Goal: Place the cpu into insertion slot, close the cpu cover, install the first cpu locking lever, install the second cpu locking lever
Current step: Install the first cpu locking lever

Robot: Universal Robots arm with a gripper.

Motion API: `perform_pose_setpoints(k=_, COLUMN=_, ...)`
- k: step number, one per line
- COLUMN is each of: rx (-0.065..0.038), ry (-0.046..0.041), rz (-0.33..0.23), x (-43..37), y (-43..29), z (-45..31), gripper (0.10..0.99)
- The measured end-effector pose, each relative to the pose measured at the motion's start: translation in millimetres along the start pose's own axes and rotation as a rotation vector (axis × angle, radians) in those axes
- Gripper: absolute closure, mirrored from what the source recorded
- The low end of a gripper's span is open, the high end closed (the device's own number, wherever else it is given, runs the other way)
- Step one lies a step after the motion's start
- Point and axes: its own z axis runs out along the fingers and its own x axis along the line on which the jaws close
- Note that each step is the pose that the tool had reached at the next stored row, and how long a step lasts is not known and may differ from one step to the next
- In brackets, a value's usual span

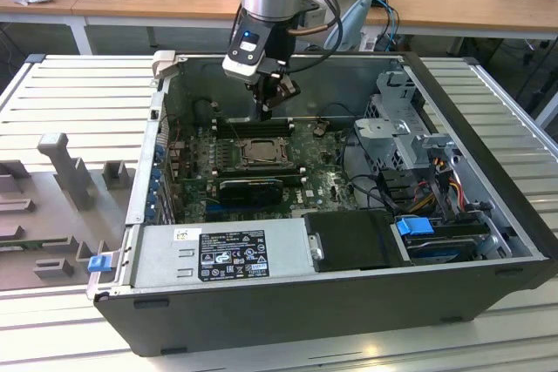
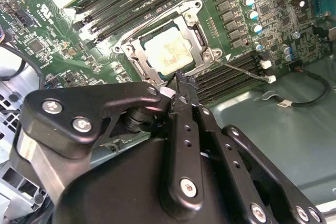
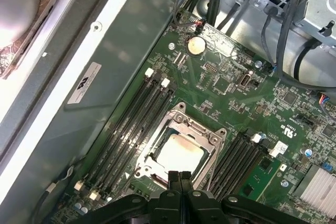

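The room light was bright and even in the exterior view, falling from above on the pale ribbed metal table (image 1: pixel 78 84). Inside the open black computer case (image 1: pixel 349 302) it was dimmer, and the walls put a soft shade over the green motherboard (image 1: pixel 323 172). In the first wrist view a strong white glare burned out the pale rim of the case (image 3: pixel 37 98). In both wrist views the silver-grey square cpu (image 2: pixel 169 51) (image 3: pixel 178 155) shone washed-out. The black gripper (image 2: pixel 181 80), close to the lens, looked soft and carried dull highlights.
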Motion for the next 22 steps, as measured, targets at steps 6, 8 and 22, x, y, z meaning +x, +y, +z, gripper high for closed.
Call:
perform_pose_setpoints(k=6, rx=0.000, ry=-0.0001, rz=-0.014, x=0.0, y=0.0, z=0.0, gripper=0.980)
perform_pose_setpoints(k=8, rx=0.000, ry=0.0000, rz=-0.018, x=0.0, y=0.0, z=0.0, gripper=0.980)
perform_pose_setpoints(k=22, rx=0.003, ry=-0.0003, rz=-0.140, x=0.0, y=0.0, z=0.0, gripper=0.980)
